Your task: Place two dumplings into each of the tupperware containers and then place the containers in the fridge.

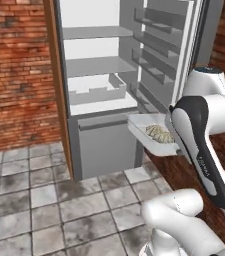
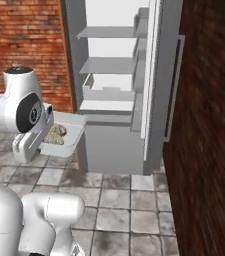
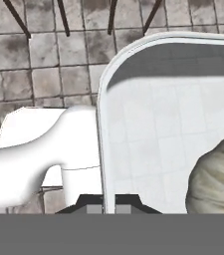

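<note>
Gripper [image 3: 109, 201] clamped on tupperware container [image 1: 151, 135] rim, dumplings [image 1: 159, 133] inside, centre-right of frame before open fridge [image 1: 96, 75]. We judge loading done; shelving it remains. Second container's status unknown.

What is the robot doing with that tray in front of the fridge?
The robot arm is holding a tupperware container in the air by its rim, with the gripper shut on the edge. Dumplings lie inside the tray. The fridge stands open right in front of it, with bare white shelves. The container is not inside the fridge yet; it hangs just outside, near the lower shelf, above the tiled floor.
</note>
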